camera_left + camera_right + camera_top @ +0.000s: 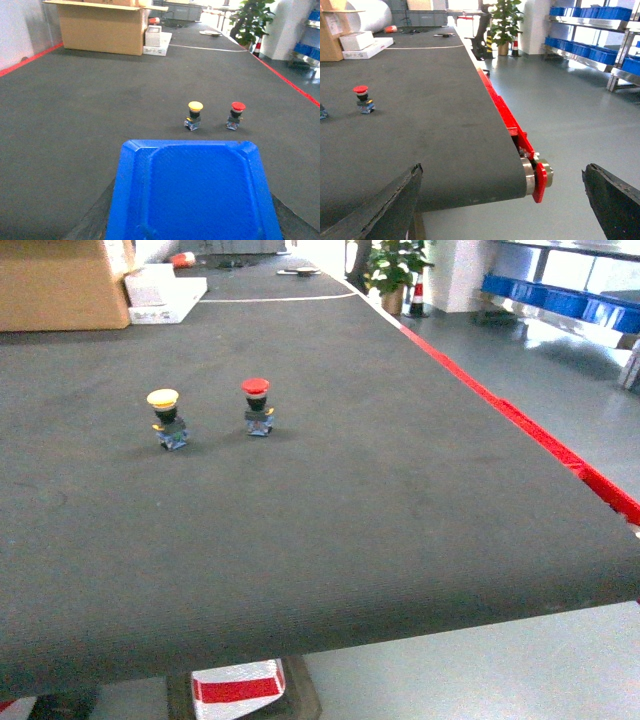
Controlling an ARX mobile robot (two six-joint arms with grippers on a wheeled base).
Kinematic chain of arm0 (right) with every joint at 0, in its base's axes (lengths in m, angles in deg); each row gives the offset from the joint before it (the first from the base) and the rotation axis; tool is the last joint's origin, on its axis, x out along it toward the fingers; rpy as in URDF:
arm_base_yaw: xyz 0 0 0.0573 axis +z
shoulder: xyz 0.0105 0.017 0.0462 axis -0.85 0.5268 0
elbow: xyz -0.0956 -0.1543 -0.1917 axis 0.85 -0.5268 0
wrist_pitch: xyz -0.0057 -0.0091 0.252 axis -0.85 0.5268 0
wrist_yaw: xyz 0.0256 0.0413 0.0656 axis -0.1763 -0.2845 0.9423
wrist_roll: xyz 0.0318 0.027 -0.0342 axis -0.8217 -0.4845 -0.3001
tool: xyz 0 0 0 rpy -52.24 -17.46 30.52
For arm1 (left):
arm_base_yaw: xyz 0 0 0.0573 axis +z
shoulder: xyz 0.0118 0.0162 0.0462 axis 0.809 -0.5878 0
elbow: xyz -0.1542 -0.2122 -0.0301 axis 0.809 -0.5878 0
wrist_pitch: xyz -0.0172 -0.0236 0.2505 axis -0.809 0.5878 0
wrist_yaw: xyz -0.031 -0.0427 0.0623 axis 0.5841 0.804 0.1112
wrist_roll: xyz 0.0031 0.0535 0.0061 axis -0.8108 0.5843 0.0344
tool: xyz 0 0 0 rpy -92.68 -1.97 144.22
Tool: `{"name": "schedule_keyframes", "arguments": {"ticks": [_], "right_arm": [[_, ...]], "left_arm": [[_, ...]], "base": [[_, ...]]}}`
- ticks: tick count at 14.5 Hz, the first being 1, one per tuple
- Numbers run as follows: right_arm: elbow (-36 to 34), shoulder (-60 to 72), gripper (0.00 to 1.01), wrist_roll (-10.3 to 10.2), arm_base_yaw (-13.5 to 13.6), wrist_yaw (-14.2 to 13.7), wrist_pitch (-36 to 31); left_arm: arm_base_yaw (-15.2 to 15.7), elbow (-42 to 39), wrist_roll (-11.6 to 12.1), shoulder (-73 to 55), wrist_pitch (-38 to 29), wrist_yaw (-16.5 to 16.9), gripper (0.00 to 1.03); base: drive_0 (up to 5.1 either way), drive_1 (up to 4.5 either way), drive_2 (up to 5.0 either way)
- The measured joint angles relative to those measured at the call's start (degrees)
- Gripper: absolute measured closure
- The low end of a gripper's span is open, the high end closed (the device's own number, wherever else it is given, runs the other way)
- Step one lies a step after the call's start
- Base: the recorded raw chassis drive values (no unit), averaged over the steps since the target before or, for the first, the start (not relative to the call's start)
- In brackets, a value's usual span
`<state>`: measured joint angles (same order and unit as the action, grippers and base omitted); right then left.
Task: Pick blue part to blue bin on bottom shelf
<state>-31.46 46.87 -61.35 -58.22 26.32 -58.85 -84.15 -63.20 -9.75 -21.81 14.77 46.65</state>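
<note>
From the head camera, the dark table (350, 540) carried a yellow-capped button (166, 418) and a red-capped button (257, 405) standing upright side by side at 11 o'clock, with blue bins (560, 300) on a steel rack far off at 2 o'clock; neither arm showed there. In the left wrist view, a broad, glossy blue part (195, 190), tray-like with a raised rim and clipped far corners, filled the 6 o'clock area. Its long axis ran toward 12 o'clock and its far edge faced both buttons. The left claw (192, 225) flanked it, but I cannot tell whether it was clamped. Print on a white box (157, 40) was too small to read. In the right wrist view, the right claw (504, 172) stood wide apart, holding nothing, over the table's end.
</note>
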Motion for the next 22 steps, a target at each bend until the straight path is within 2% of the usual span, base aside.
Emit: {"name": "schedule_keyframes", "arguments": {"ticks": [22], "right_arm": [[0.0, 0.0, 0.03, 0.0, 0.0, 0.0, 0.0]], "left_arm": [[0.0, 0.0, 0.0, 0.0, 0.0, 0.0, 0.59]], "base": [[-1.6, -1.62, -1.6]]}}
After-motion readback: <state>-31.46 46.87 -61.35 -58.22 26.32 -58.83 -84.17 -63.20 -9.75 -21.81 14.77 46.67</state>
